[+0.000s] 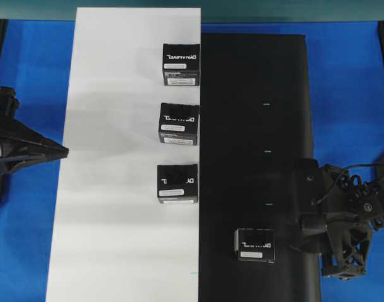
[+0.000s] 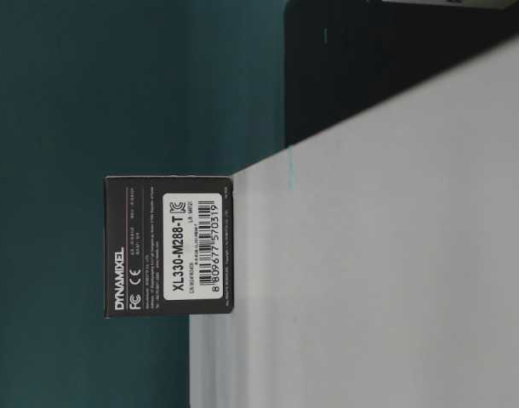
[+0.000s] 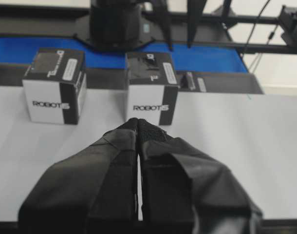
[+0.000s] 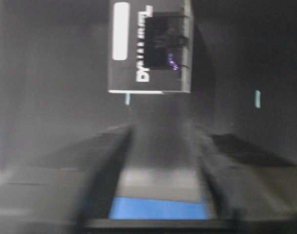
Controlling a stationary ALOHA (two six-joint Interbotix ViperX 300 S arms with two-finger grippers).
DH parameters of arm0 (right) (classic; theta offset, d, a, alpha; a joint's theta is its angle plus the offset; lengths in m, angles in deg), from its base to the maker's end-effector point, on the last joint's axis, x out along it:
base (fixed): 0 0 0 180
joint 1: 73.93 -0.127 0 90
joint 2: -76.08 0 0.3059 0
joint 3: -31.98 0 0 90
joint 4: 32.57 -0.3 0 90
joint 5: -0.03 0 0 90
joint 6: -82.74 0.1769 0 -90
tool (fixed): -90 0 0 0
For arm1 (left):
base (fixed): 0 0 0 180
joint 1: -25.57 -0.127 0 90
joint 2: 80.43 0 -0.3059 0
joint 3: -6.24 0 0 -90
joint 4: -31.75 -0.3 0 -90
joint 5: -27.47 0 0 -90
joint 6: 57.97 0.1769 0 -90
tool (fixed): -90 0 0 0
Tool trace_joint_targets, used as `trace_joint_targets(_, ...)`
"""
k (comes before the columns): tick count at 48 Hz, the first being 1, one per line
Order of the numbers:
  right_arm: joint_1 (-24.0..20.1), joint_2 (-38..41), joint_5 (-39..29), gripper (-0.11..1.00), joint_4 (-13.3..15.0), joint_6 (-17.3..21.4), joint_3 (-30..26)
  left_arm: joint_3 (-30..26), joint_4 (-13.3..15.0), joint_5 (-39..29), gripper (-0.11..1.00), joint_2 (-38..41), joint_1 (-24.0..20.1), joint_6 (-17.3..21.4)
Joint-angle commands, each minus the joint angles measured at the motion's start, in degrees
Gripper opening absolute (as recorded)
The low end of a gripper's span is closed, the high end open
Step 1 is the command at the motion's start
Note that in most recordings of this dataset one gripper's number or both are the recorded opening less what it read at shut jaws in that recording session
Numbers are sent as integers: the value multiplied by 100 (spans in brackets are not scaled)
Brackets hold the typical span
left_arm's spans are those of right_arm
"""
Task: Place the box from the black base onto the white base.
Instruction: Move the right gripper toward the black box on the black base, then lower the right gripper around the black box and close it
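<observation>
Three cartons (image 1: 179,123) crowd the white base's (image 1: 110,189) right edge.

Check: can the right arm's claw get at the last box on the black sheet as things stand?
Probably yes. The box sits alone on the black sheet, nothing between it and the right claw, which faces it with fingers spread. The three other boxes are over on the white sheet.

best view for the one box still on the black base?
Overhead: the box lies whole on the black base, apart from the right gripper. Right wrist view shows it close but blurred. Left wrist view gives only a sliver; table-level does too.
</observation>
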State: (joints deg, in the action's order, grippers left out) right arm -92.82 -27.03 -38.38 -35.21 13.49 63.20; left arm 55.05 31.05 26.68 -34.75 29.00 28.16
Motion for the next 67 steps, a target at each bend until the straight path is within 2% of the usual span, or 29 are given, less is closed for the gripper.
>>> trace_joint_targets(1,-70,62,53,68,26,70,-26,-158,-9,18,-2,53,26,-9)
trace_joint_targets(5,-211,149,211,89,334,149,70,-158,-18,18,-2,53,26,-18)
trace_joint_targets(9,-246,220,369,99,545,334,193,-149,-18,18,-2,53,53,-18)
trace_joint_targets(14,-264,255,642,98,703,642,369,-167,-9,18,-2,53,53,-18)
trace_joint_targets(19,-308,308,844,99,976,1028,519,-176,-9,26,-2,9,62,-18)
trace_joint_targets(29,-624,606,932,99,1978,1907,501,-193,-18,26,-2,0,62,-79)
trace_joint_targets(37,-844,642,940,99,2496,2698,510,-193,-18,18,-2,9,62,-308)
trace_joint_targets(41,-879,659,914,99,2698,2927,519,-193,-9,18,-2,18,62,-334)
trace_joint_targets(47,-888,694,888,99,2856,3103,510,-185,-18,9,-2,35,53,-334)
trace_joint_targets(67,-984,1011,826,99,2900,3129,378,-185,-18,9,-2,18,62,-439)
